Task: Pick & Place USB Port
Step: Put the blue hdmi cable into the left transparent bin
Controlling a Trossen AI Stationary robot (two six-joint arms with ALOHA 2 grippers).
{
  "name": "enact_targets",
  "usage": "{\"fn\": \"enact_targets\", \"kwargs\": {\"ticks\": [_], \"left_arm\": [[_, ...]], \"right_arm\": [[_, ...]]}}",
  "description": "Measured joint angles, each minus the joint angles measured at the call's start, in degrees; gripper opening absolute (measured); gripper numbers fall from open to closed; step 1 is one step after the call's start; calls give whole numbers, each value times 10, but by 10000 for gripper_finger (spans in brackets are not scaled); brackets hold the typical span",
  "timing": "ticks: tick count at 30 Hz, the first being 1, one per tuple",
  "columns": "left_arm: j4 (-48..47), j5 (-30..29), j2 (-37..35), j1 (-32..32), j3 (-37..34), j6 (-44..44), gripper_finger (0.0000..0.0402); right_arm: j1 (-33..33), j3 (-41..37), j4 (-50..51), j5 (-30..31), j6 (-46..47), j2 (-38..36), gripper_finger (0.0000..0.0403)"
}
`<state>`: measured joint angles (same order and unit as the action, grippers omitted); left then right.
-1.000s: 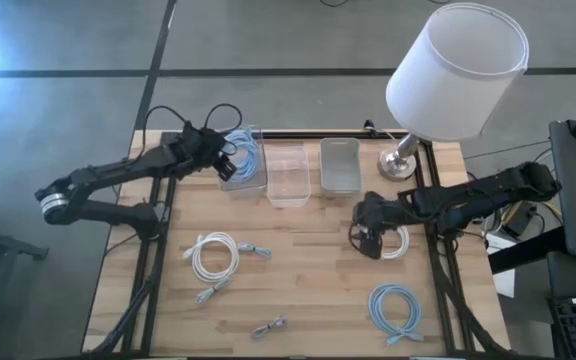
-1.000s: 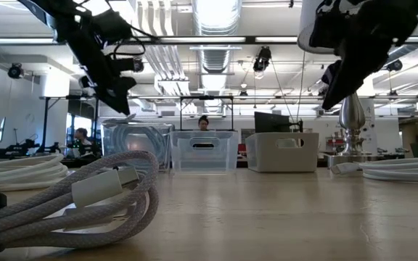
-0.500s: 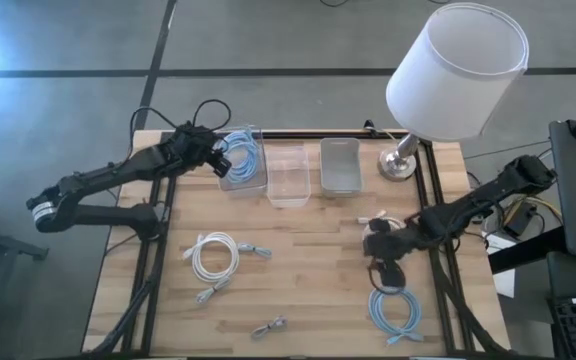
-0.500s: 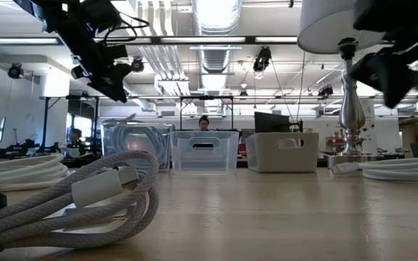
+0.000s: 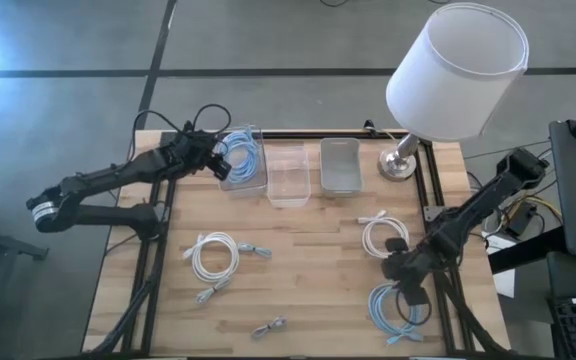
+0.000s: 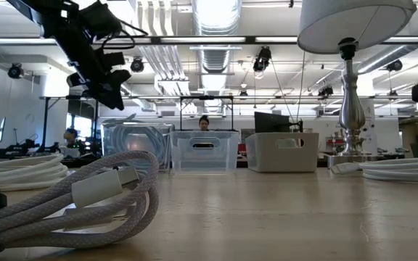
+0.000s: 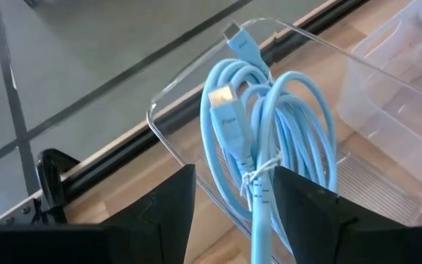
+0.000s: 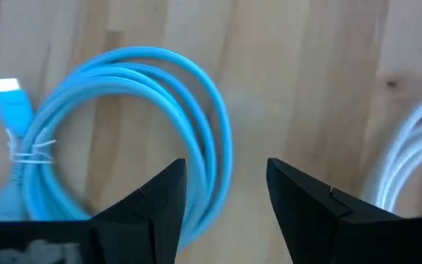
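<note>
- A wooden table (image 5: 308, 280) is seen from above, with three bins in a row along its far edge.
- The leftmost clear bin (image 5: 243, 160) already holds a coiled blue cable (image 7: 269, 139), apparently sorted there.
- The left gripper (image 5: 220, 160) hovers just beside that bin, its fingers spread wide and empty, consistent with a cable just let go.
- The right gripper (image 5: 405, 268) hangs over the table's near right corner, fingers wide apart and holding nothing.
- Directly below it lies a second blue cable (image 8: 123, 139), coiled flat on the wood; this looks like the next item to pick.
- A white cable (image 5: 385, 236) lies just beyond that gripper; another white coil (image 5: 215, 255) rests on the left.
- A small grey cable (image 5: 268, 326) sits near the front edge.
- A lamp (image 5: 448, 80) stands at the far right corner.
</note>
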<state>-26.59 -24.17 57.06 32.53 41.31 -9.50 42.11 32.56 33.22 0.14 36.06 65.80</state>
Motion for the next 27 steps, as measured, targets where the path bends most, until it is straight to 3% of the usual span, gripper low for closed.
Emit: {"fn": "enact_targets", "kwargs": {"ticks": [6, 18, 27], "left_arm": [[0, 17, 0, 0, -4, -8, 188], [0, 18, 0, 0, -4, -15, 188], [0, 18, 0, 0, -4, -16, 188]], "right_arm": [[9, -31, -89, 0, 0, 0, 187], [9, -60, -127, 0, -41, 9, 187], [30, -43, -161, 13, -71, 141, 187]]}}
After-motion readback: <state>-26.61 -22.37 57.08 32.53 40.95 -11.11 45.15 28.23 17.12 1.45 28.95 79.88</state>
